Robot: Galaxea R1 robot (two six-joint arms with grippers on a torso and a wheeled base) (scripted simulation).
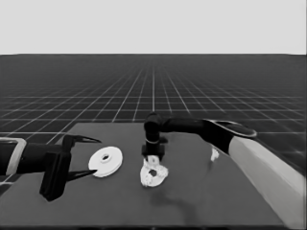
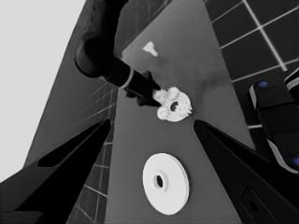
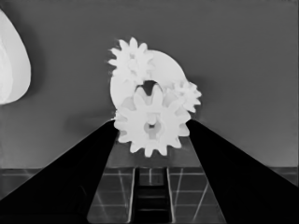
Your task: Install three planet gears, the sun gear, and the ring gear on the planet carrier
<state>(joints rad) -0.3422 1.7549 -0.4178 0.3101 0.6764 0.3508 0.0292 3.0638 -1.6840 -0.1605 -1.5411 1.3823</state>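
Smaller white round part carries two toothed gears; right gripper jaws pinch a third white gear above it for seating (left gripper parked, jaws spread)

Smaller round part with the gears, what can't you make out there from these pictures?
- Head view: the smaller round part shows small below the right claw, so the gear count is unclear.
- Right wrist view: the nearest gear hides part of the middle hole; a fourth gear cannot be ruled in or out.
- Left wrist view: the gears' teeth merge together.
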